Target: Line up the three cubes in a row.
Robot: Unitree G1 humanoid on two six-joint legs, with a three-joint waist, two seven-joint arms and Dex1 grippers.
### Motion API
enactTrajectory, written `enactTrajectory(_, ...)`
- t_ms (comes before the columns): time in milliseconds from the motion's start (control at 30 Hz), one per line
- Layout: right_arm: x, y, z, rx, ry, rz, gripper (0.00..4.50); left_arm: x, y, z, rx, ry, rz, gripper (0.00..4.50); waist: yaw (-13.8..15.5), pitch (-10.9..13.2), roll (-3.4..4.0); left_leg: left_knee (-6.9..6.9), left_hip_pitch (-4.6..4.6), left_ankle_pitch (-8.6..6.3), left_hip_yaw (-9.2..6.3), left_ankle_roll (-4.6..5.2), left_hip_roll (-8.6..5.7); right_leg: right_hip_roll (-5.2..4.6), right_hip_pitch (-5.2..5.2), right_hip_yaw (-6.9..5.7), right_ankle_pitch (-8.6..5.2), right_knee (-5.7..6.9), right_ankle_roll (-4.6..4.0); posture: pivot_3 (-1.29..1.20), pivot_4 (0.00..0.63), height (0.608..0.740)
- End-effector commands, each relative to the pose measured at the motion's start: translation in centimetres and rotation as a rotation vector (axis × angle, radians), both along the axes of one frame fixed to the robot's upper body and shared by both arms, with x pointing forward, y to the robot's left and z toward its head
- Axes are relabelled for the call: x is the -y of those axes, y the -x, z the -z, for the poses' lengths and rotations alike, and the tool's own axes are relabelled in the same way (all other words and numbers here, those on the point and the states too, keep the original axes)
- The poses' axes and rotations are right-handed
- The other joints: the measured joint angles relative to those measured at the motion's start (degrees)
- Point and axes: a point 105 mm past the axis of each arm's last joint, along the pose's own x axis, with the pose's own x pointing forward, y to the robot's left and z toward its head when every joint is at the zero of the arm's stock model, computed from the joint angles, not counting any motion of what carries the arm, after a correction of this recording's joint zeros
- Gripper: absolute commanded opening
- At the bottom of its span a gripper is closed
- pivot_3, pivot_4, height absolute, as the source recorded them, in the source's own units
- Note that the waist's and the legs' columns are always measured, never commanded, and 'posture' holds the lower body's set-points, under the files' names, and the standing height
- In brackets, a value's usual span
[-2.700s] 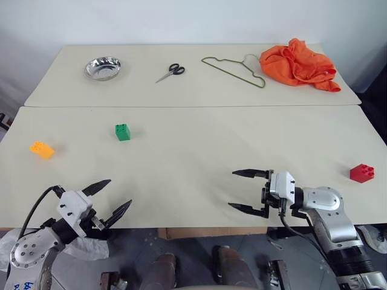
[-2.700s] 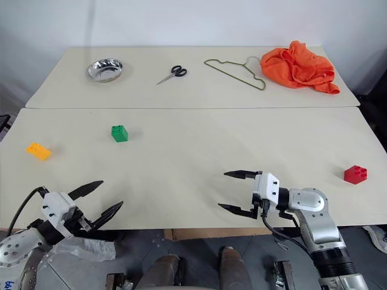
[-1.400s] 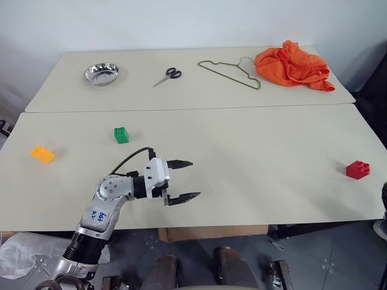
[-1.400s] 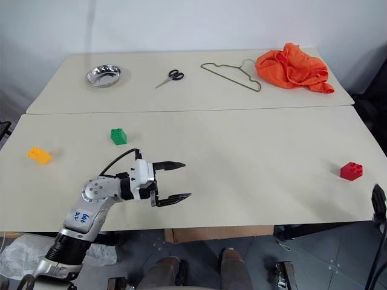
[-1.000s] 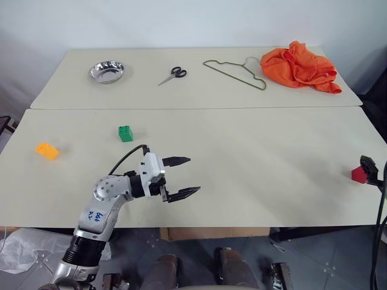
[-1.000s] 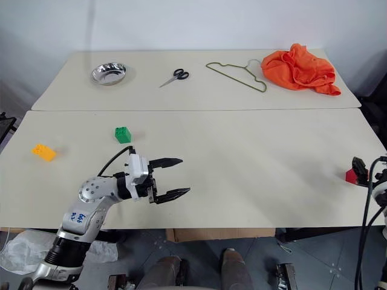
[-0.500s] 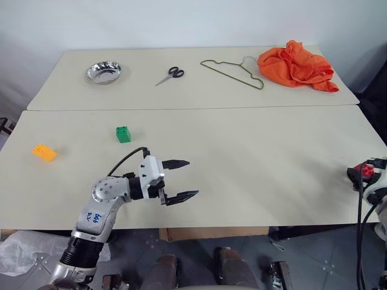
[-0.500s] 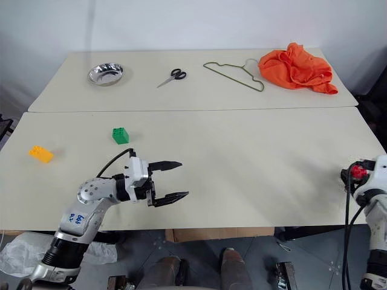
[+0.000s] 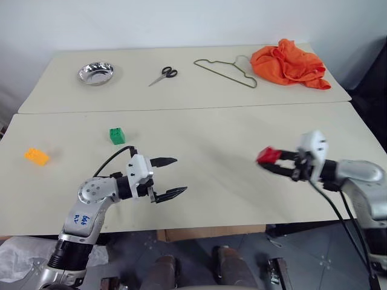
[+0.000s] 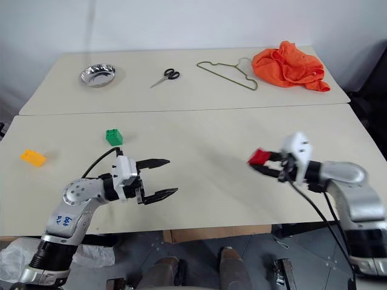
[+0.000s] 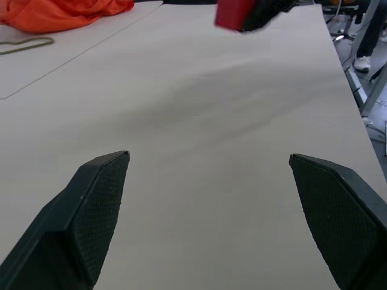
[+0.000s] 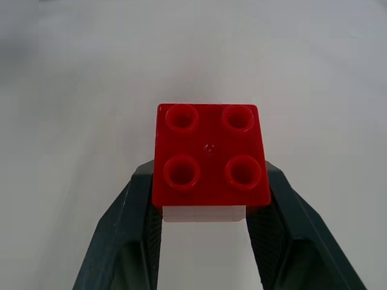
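**1 block in hand, no row yet**

We have the red block (image 12: pixel 210 156) clamped between the 2 fingers of our right hand (image 10: pixel 266 164), held just above the near worktop (image 9: pixel 217 130) on its right half, studs facing the wrist camera. The green block (image 9: pixel 117 135) sits on the left half of that worktop, and the orange-yellow block (image 9: pixel 36 157) lies further left, near the edge. The 3 are well apart from each other and form no line, so we judge the task barely begun: 1 block is picked up, 0 are placed in a row. What is left, as we read it, is setting the red block down near the other 2 and bringing those into line with it.

Our left hand (image 9: pixel 167 177) hangs wide open and empty over the worktop's front left, near the green block but not touching it.

Counted: 3 blocks (1 red, 1 green, 1 orange-yellow). On the far worktop (image 9: pixel 199 90): 1 metal bowl (image 9: pixel 95 74), 1 pair of scissors (image 9: pixel 163 75), 1 wire hanger (image 9: pixel 225 70), 1 orange cloth (image 9: pixel 289 55).
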Motion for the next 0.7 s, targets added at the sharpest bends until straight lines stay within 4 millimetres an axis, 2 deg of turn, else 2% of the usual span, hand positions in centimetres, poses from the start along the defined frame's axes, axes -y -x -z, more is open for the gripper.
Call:
enactTrajectory(33, -3.2, -1.1, 0.6, -0.027, 0.120, -0.157, 1.50, -0.8, 0.6, -0.2, 0.028, -0.025, -0.024, 4.50, 0.0, 0.0, -0.01, 0.01, -0.04, 0.03, 0.00, -0.05, -0.03, -0.05, -0.04, 0.00, 0.00, 0.00, 0.00, 0.00, 0.150, 0.740)
enactTrajectory(167, -5.9, -2.2, 1.4, 0.002, 0.197, -0.250, 1.50, -1.4, 1.2, -0.2, 0.024, -0.008, -0.086, 4.50, 0.4, 0.0, -0.02, 0.00, -0.23, 0.04, -0.22, -0.20, -0.02, -0.12, -0.14, 0.05, -0.04, -0.08, -0.07, 0.00, 0.150, 0.740)
enactTrajectory(233, -6.2, -2.6, 2.0, 0.008, 0.222, -0.268, 1.50, -1.5, 1.4, -0.2, 0.022, -0.004, -0.100, 4.50, 1.0, 0.0, -0.02, 0.00, -0.42, 0.02, -0.33, -0.23, -0.02, -0.12, -0.24, -0.02, -0.05, -0.04, -0.09, 0.00, 0.150, 0.740)
enactTrajectory(333, -6.9, -3.2, 2.4, 0.021, 0.238, -0.275, 1.50, -1.6, 1.9, 0.1, 0.013, -0.008, -0.113, 4.50, 1.4, 0.0, -0.03, 0.23, -1.20, 0.01, -0.34, -0.22, -0.13, -0.18, -0.99, -0.22, -0.04, 0.17, -0.08, 0.00, 0.150, 0.740)
enactTrajectory(533, -8.0, -2.6, 3.0, -0.014, 0.240, -0.372, 1.50, -2.5, 2.3, 0.3, 0.004, -0.014, -0.160, 4.50, 1.3, 0.0, -0.03, 0.20, -1.19, 0.00, -0.30, -0.20, -0.12, -0.20, -0.94, -0.59, -0.04, 0.09, -0.08, 0.00, 0.150, 0.740)
enactTrajectory(700, -8.2, -2.5, 2.9, -0.015, 0.208, -0.363, 3.18, -3.1, 2.1, 0.1, 0.014, 0.002, -0.204, 4.50, 1.2, 0.0, -0.03, 0.21, -1.17, 0.00, -0.30, -0.21, -0.10, -0.19, -0.92, -0.63, -0.04, 0.10, -0.08, 0.00, 0.150, 0.740)
